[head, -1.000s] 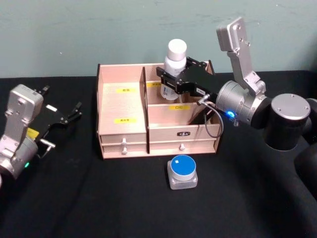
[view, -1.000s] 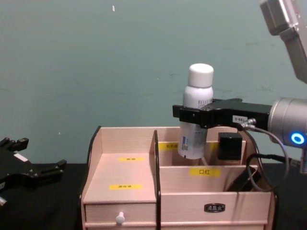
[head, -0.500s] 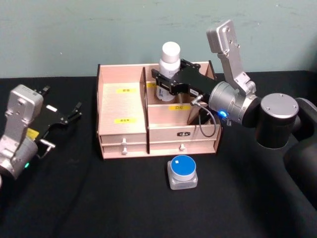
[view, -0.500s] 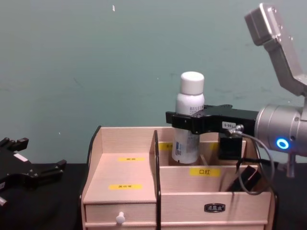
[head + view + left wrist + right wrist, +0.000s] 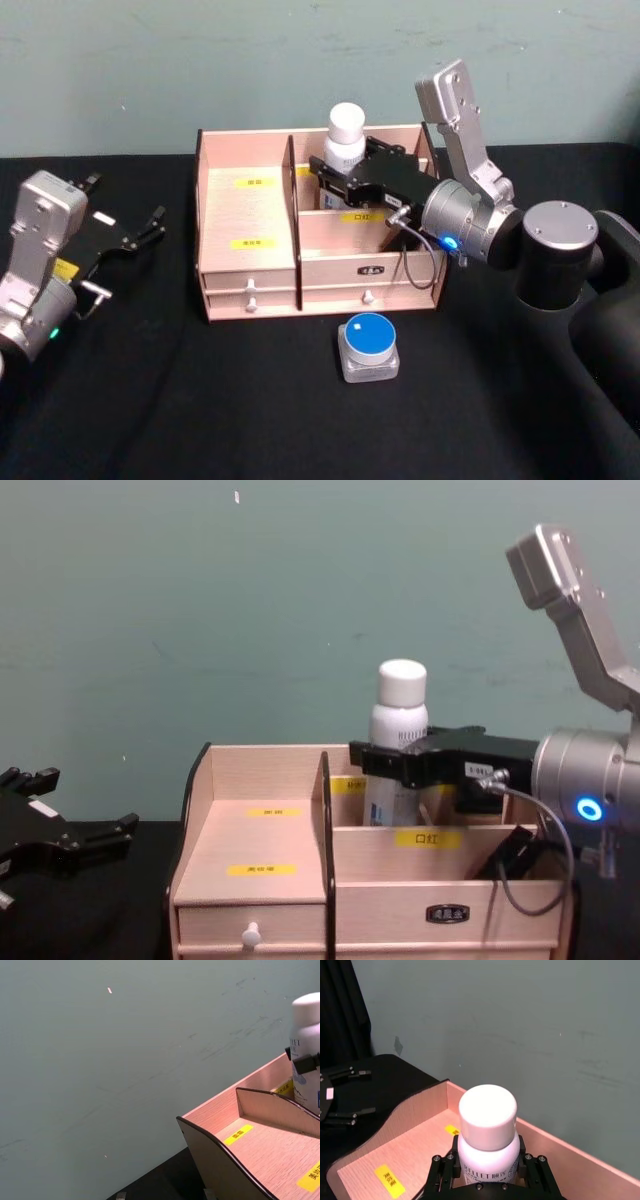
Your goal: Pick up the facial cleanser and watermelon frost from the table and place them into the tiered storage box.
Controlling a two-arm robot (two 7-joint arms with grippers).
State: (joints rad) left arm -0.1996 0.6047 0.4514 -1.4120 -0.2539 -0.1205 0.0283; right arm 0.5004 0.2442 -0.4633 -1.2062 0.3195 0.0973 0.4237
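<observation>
The white bottle [image 5: 345, 140] of face wash stands up straight in the back part of the wooden box [image 5: 240, 212], on the right side of the middle wall. Its bottom is hidden behind a low wooden wall, so I cannot tell if it sits on the floor of that part yet. The right claw [image 5: 340, 178] is clamped around the middle of the bottle, just under the cap.

If the claw lets go too soon, the bottle could drop and tip over, because it is tall and thin. If the claw brushes the bottle on the way out, it could knock it down. The claw sits close to the box walls, so a bump could push the box.

The small jar with the blue lid [image 5: 368, 347] waits on the black table [image 5: 250, 400], in front of the box. The left claw [image 5: 125, 205] rests far off to the left, fingers apart, holding nothing.
</observation>
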